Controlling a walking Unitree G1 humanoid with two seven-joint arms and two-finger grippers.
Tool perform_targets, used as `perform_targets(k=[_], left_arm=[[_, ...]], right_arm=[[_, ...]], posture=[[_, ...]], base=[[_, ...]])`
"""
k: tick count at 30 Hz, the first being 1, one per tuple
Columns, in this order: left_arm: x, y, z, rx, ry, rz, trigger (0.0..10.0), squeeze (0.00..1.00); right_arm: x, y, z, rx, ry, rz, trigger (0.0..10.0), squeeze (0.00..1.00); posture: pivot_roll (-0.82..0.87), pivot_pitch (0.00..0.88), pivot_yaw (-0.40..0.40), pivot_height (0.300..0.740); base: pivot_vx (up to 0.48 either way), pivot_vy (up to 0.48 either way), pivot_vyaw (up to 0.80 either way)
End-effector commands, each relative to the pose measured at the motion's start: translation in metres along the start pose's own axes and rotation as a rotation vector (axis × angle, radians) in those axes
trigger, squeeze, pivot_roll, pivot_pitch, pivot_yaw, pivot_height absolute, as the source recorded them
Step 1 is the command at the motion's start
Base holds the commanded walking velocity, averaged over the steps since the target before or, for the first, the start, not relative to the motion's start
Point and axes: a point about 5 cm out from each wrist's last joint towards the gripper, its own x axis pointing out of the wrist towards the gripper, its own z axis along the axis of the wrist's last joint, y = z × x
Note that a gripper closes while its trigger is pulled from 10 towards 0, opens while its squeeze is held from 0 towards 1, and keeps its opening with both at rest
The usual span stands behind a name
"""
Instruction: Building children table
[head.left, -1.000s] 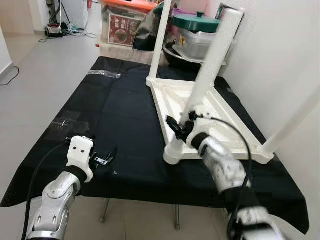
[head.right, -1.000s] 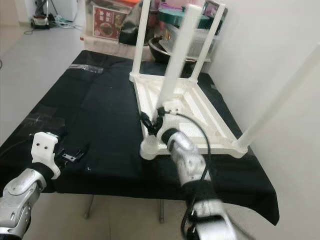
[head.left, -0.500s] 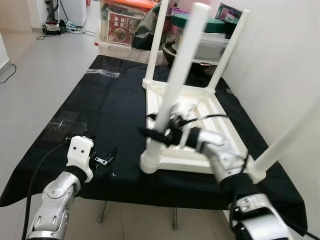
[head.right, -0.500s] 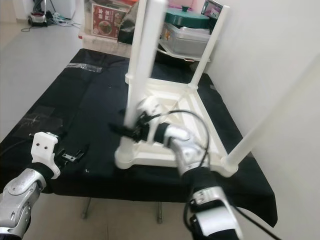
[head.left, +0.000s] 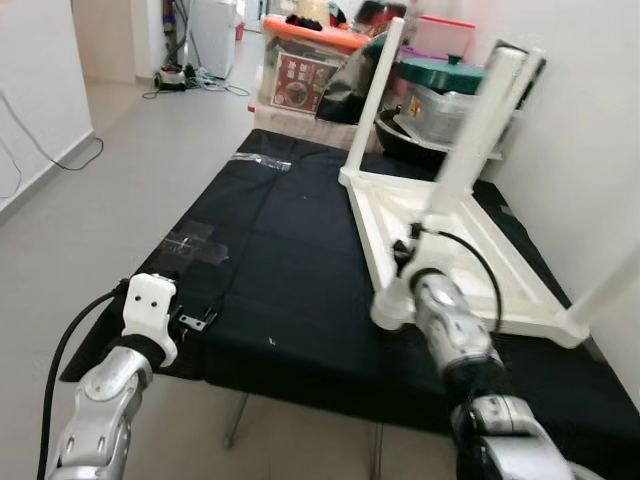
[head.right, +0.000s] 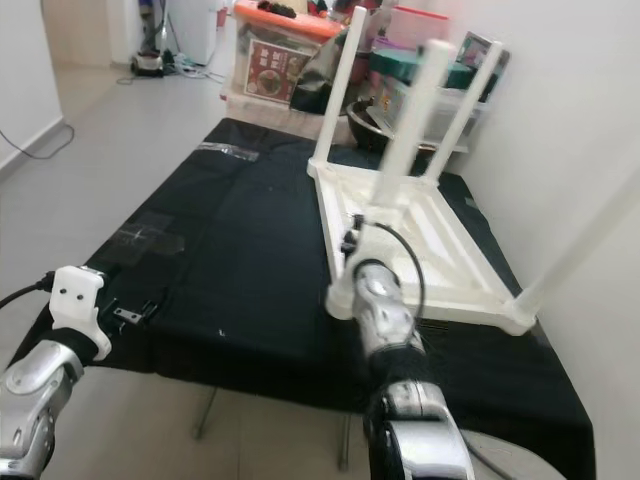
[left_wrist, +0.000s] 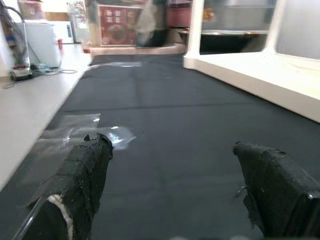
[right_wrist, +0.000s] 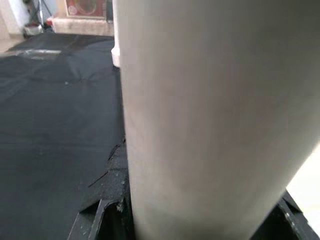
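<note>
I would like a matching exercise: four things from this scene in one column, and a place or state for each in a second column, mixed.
Things:
1. left tool
2. right tool
3. white table
4. clear tape

States:
A. upside down, legs up
B. stuck flat on the black cloth
C. open, over the cloth's near edge
D. at the near table leg

Pairs: 1-C, 2-D, 3-A, 4-B

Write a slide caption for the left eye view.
Right gripper at the near leg of an upturned white children's table on a black-draped worktable; left gripper open, idle.
</note>
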Motion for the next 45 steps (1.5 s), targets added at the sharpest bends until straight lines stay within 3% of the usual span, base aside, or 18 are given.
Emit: perform_targets(k=[1,2,6,7,8,9,18,22,23,24,26,27,32,34,37,43,44,45], left_arm=[[0.003,-0.007,0.0,-0.01,0.0,-0.034,10.0,0.0],[0.004,-0.006,0.0,-0.01,0.001,-0.035,10.0,0.0],[0.005,-0.006,0.0,-0.009,0.001,-0.035,10.0,0.0],[0.005,-0.007,0.0,-0.009,0.001,-0.034,10.0,0.0],[0.005,-0.007,0.0,-0.009,0.001,-0.034,10.0,0.0],[0.005,-0.007,-0.001,-0.009,0.001,-0.033,10.0,0.0],[0.006,-0.007,-0.001,-0.012,-0.002,-0.033,10.0,0.0],[0.006,-0.007,-0.001,-0.012,-0.002,-0.033,10.0,0.0],[0.006,-0.007,-0.001,-0.012,-0.002,-0.033,10.0,0.0],[0.006,-0.007,-0.001,-0.012,-0.002,-0.032,10.0,0.0],[0.005,-0.007,-0.001,-0.012,-0.002,-0.031,10.0,0.0],[0.005,-0.007,-0.001,-0.012,-0.002,-0.031,10.0,0.0],[0.004,-0.006,0.0,-0.015,-0.004,-0.032,10.0,0.0],[0.004,-0.006,0.0,-0.017,-0.006,-0.036,10.0,0.0],[0.004,-0.006,0.001,-0.017,-0.007,-0.037,10.0,0.0],[0.003,-0.006,0.001,-0.015,-0.006,-0.037,10.0,0.0],[0.003,-0.005,0.0,-0.015,-0.005,-0.037,10.0,0.0],[0.003,-0.005,0.0,-0.015,-0.005,-0.037,10.0,0.0]], right_arm=[[-0.014,0.024,-0.017,-0.031,0.084,0.171,10.0,0.0],[-0.02,0.036,-0.004,-0.006,-0.002,0.296,10.0,1.0],[-0.016,0.042,0.022,-0.002,-0.128,0.467,10.0,1.0],[-0.012,0.042,0.031,0.017,-0.134,0.505,10.0,0.35],[-0.012,0.042,0.031,0.017,-0.134,0.505,10.0,0.35],[-0.012,0.044,0.042,0.013,-0.157,0.617,10.0,0.0],[-0.021,0.053,0.057,-0.139,-0.209,1.085,10.0,0.0],[-0.021,0.053,0.057,-0.139,-0.209,1.085,10.0,0.0],[-0.028,0.065,0.046,-0.18,-0.19,1.202,8.2,0.0],[-0.035,0.076,0.036,-0.19,-0.166,1.279,3.6,0.0],[-0.039,0.082,0.029,-0.187,-0.143,1.326,0.2,0.0],[-0.039,0.082,0.029,-0.187,-0.143,1.326,0.2,0.0],[-0.014,0.079,0.0,-0.201,-0.035,0.92,0.0,0.0],[0.01,0.037,-0.019,-0.098,0.098,0.357,0.0,0.0],[0.012,-0.002,-0.037,-0.054,0.201,-0.032,0.0,0.0],[-0.007,-0.013,-0.038,-0.046,0.172,-0.103,0.0,0.0],[-0.013,0.001,-0.031,-0.048,0.13,0.007,8.8,0.0],[-0.013,0.001,-0.031,-0.048,0.13,0.007,8.8,0.0]], posture=[[0.14,0.0,-0.185,0.74],[0.13,0.0,-0.184,0.74],[0.14,0.0,-0.192,0.74],[0.14,0.0,-0.192,0.74],[0.14,0.0,-0.192,0.74],[0.14,0.0,-0.194,0.74],[0.16,0.0,-0.203,0.74],[0.16,0.0,-0.203,0.74],[0.17,0.0,-0.209,0.74],[0.17,0.0,-0.209,0.74],[0.17,0.0,-0.21,0.74],[0.17,0.0,-0.21,0.74],[0.16,0.0,-0.197,0.74],[0.14,0.0,-0.184,0.74],[0.14,0.0,-0.183,0.74],[0.13,0.0,-0.176,0.74],[0.13,0.0,-0.178,0.74],[0.13,0.0,-0.178,0.74]], base=[[0.0,0.0,0.0],[0.0,0.0,0.0],[0.0,0.0,0.0],[0.0,0.0,0.0],[0.0,0.0,0.0],[0.0,0.0,0.0],[0.0,0.0,0.0],[0.0,0.0,0.0],[0.0,0.0,0.0],[0.0,0.0,0.0],[0.0,0.0,0.0],[0.0,0.0,0.0],[0.0,0.0,0.0],[0.0,0.0,0.0],[0.0,0.0,0.0],[0.0,0.0,0.0],[0.0,0.0,0.0],[0.0,0.0,0.0]])
